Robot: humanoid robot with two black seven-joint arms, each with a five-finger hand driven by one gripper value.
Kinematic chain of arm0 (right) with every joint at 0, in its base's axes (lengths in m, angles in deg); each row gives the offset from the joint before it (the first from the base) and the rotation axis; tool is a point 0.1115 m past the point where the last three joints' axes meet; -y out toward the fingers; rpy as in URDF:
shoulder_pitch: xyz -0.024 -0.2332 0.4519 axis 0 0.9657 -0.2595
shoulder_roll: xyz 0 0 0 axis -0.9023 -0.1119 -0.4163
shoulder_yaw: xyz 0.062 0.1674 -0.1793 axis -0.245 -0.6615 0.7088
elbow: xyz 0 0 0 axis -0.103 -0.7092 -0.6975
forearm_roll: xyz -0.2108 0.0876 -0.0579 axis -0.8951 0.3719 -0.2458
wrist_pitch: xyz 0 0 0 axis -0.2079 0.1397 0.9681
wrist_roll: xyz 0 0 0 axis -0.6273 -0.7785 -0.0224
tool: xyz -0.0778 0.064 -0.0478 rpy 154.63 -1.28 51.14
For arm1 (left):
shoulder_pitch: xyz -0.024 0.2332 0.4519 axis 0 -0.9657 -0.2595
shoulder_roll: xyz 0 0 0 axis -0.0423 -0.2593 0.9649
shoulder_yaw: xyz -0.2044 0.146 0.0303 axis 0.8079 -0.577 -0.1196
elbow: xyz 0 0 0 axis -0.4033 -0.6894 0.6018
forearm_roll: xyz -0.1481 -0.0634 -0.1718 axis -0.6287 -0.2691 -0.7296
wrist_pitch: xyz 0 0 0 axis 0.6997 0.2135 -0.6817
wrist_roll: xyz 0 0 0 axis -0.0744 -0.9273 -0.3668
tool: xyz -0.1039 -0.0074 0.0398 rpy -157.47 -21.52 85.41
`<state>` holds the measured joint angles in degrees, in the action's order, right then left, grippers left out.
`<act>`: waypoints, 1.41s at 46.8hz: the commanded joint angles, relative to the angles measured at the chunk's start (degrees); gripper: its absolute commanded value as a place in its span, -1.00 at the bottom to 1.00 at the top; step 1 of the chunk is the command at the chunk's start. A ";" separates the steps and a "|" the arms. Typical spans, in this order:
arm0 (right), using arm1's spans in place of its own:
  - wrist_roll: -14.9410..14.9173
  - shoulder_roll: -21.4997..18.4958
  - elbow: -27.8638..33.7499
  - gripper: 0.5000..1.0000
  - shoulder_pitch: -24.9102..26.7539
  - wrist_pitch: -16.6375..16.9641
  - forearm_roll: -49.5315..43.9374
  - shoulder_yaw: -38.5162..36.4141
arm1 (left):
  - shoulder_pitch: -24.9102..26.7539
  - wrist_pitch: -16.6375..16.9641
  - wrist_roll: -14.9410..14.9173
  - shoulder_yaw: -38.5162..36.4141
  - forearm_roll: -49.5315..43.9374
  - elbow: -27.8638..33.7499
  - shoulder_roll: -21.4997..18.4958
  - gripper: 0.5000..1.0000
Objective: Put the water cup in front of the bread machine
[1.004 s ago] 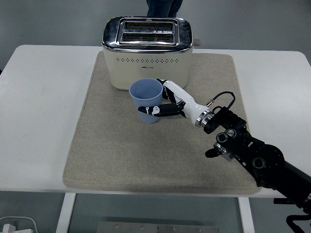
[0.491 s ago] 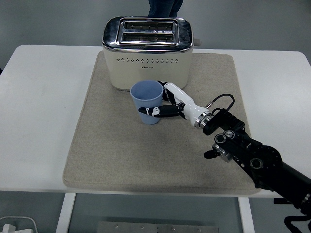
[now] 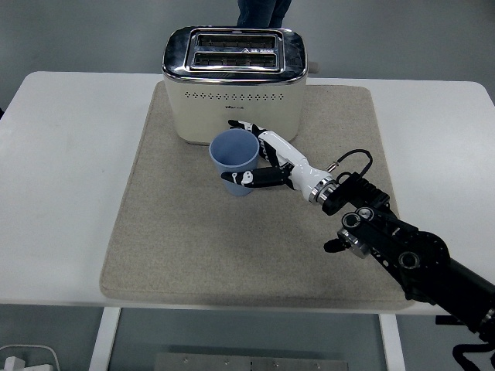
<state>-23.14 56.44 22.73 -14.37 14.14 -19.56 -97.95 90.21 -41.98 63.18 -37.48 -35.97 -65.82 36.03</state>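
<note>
A light blue water cup (image 3: 234, 159) stands on the beige mat (image 3: 178, 232), just in front of the cream and chrome bread machine (image 3: 234, 82) at the mat's far edge. The cup is upright. My right hand (image 3: 259, 158) comes in from the lower right and is opening at the cup, thumb across its front and fingers behind it. The left arm is out of view.
The white table (image 3: 62, 154) extends past the mat on both sides. A person's legs (image 3: 259, 11) show beyond the table's far edge, behind the bread machine. My right forearm (image 3: 394, 247) lies over the mat's right front part.
The cup has shifted slightly right; my fingers have straightened, opening away from its back side. The arm has barely moved.
</note>
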 commanded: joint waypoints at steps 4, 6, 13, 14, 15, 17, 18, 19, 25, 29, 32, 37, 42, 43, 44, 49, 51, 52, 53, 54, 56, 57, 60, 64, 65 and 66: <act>0.00 0.06 -0.14 0.77 0.18 0.12 0.08 0.00 | 0.00 0.00 -0.06 0.00 -0.01 0.01 0.00 0.99; 0.00 0.06 -0.49 0.77 0.18 0.21 0.08 0.09 | 0.00 0.00 0.03 0.00 -0.01 0.01 0.00 0.99; 0.09 0.85 -2.42 0.77 0.45 0.21 0.08 0.09 | 0.00 0.00 0.03 0.00 -0.01 0.01 0.00 0.99; 0.09 0.94 -2.42 0.77 0.45 0.21 0.08 0.09 | 0.00 0.00 0.03 0.00 -0.01 0.01 0.00 0.99; 0.09 1.03 -2.42 0.77 0.45 0.30 0.08 0.09 | 0.00 0.00 0.03 0.00 -0.01 0.01 0.00 0.99; 0.09 1.12 -2.42 0.77 0.45 0.30 0.08 0.09 | 0.00 0.00 0.03 0.00 -0.01 0.01 0.00 0.99; 0.09 1.12 -2.42 0.77 0.45 0.30 0.08 0.09 | 0.00 0.00 0.03 0.00 -0.01 0.01 0.00 0.99; 0.09 1.20 -2.42 0.77 0.36 0.30 0.08 0.09 | 0.00 0.00 -0.06 0.00 -0.01 0.01 0.00 0.99; 0.18 1.73 -2.51 0.77 0.36 0.65 0.08 0.18 | 0.00 0.00 0.03 0.00 -0.01 0.01 0.00 0.99; 0.18 2.26 -2.51 0.77 0.36 0.82 0.08 0.18 | 0.00 0.00 -0.06 0.00 0.08 0.01 0.00 0.99; 0.18 2.96 -2.68 0.77 0.36 0.82 0.08 0.09 | 0.00 0.00 -0.06 0.00 -0.01 0.01 0.00 0.99; 0.18 4.19 -3.39 0.77 0.36 0.82 0.08 0.00 | 0.00 0.00 0.03 0.00 -0.01 0.01 0.00 0.99; 0.18 5.68 -4.53 0.77 0.45 0.82 0.08 0.00 | 0.00 0.00 -0.06 0.00 -0.01 0.01 0.00 0.99; 0.18 5.95 -4.70 0.77 0.45 0.82 0.08 0.09 | 0.00 0.00 0.03 0.00 -0.01 0.01 0.00 0.99; 0.18 6.21 -4.88 0.77 0.45 0.82 0.08 0.09 | 0.00 0.00 -0.06 0.00 -0.01 0.01 0.00 0.99; 0.18 7.97 -6.11 0.77 0.80 1.44 0.17 0.00 | 0.00 0.00 0.03 0.00 -0.01 0.01 0.00 0.99; 0.18 8.76 -6.81 0.77 0.97 1.61 0.17 0.00 | 0.00 0.00 -0.06 0.00 -0.01 0.01 0.00 0.99; 0.18 9.29 -7.16 0.77 1.15 1.62 0.17 0.00 | 0.00 0.00 -0.06 0.00 -0.01 0.01 0.00 0.99; 0.18 9.73 -7.43 0.77 1.24 1.62 0.17 0.00 | 0.00 0.00 0.03 0.00 -0.01 0.01 0.00 0.99; 0.18 10.17 -7.69 0.77 1.32 1.70 0.17 0.00 | 0.00 0.00 0.03 0.00 -0.01 0.01 0.00 0.99; 0.18 11.04 -8.13 0.77 1.41 1.70 0.17 0.00 | 0.00 0.00 -0.06 0.00 -0.01 0.01 0.00 0.99; 0.18 11.48 -8.31 0.77 1.59 1.70 0.17 0.00 | 0.00 0.00 0.03 0.00 -0.01 0.01 0.00 0.99; 0.18 12.89 -8.84 0.77 2.11 1.70 0.17 -0.17 | 0.00 0.00 0.03 0.00 -0.01 -0.08 0.00 0.99; 0.18 14.91 -9.80 0.77 2.64 1.70 0.17 -0.52 | 0.00 0.00 -0.06 0.00 -0.01 0.01 0.00 0.99; 0.18 15.52 -10.06 0.77 2.82 1.70 0.17 -0.61 | 0.00 0.00 0.03 0.00 -0.01 -0.08 0.00 0.99; 0.18 16.05 -10.24 0.77 2.99 1.70 0.17 -0.79 | 0.00 0.00 0.03 0.00 -0.01 0.01 0.00 0.99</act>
<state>-22.96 70.95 13.10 -11.87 15.86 -19.40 -98.37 90.21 -41.98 63.14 -37.48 -35.97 -65.82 36.03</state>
